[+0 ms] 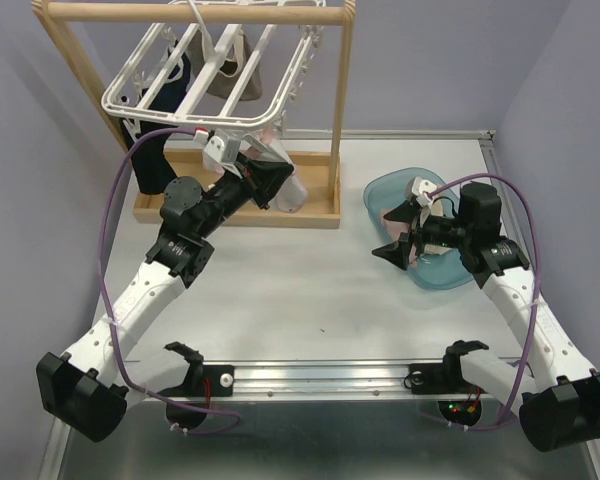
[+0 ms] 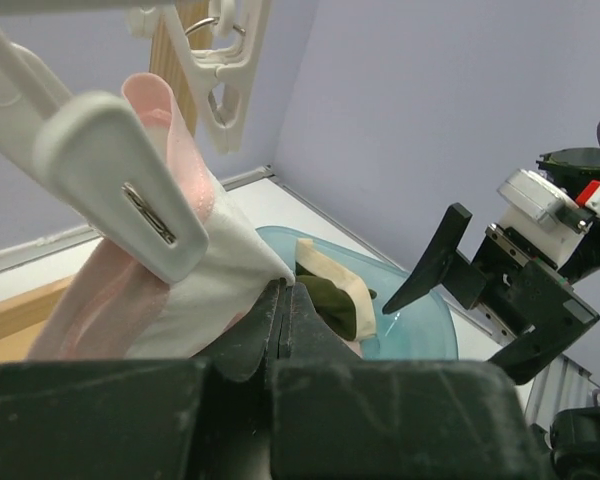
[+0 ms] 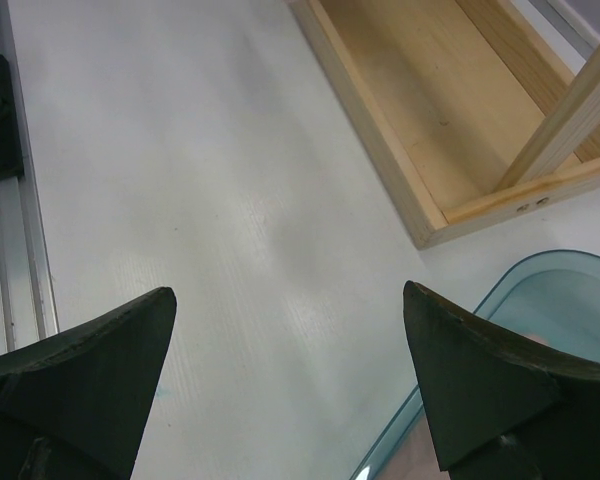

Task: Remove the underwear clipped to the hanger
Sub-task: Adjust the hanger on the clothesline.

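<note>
Left gripper [image 2: 285,300] pinches the pink underwear [image 2: 215,275] (soft, light, best held near its clip [image 2: 120,180]) at the hanger [image 1: 180,110] frame's five o'clock; right gripper [image 1: 398,232] gapes wide.

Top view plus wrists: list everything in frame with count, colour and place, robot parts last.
wooden stand: one, light wood, far left of table
hanger: one, white, hung from the stand's rail
black underwear: one, black, hanging at the hanger's left
dark underwear: one, dark, under the hanger
grey underwear: one, grey, under the hanger's middle
pink underwear: one, pink and white, at a hanger clip
basin: one, clear teal, right of the stand
cream underwear: one, cream, in the basin
olive underwear: one, dark olive, in the basin
table: one, white
left gripper: one, black, shut on the pink underwear
right gripper: one, black, open, at the basin
</note>
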`<state>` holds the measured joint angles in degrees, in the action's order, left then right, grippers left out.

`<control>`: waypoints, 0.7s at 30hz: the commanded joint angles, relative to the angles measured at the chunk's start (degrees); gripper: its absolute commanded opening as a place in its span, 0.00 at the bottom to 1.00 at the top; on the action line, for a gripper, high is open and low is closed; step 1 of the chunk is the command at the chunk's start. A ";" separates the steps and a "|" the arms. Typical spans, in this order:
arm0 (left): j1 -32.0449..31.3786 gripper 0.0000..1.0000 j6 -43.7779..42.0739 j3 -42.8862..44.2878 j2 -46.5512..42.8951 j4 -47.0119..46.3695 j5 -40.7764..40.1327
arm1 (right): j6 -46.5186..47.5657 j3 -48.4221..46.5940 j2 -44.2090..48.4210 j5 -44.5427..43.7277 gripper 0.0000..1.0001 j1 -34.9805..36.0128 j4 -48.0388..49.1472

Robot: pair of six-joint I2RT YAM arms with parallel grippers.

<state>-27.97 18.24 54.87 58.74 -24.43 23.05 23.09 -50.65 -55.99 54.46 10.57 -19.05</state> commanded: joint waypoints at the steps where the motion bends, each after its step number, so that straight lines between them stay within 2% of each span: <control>1: -1.56 0.00 -0.93 3.75 1.81 -5.19 -2.13 | -0.68 -1.73 0.09 1.79 1.00 -0.11 0.33; 14: -3.85 0.00 -1.10 6.39 6.74 -6.78 -4.42 | -0.68 -3.13 0.09 3.55 1.00 -0.02 0.33; 18: -3.94 0.00 -1.80 5.69 5.86 -5.99 -4.68 | -1.03 -7.52 -1.84 5.47 1.00 -0.02 0.42; 21: -3.85 0.05 -2.77 5.68 4.89 -4.58 -5.21 | -2.70 -12.86 -4.38 7.85 1.00 -0.11 0.41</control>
<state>-31.51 17.41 58.28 65.91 -27.49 18.61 22.24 -55.09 -58.78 58.15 10.57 -20.05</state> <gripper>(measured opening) 0.035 0.999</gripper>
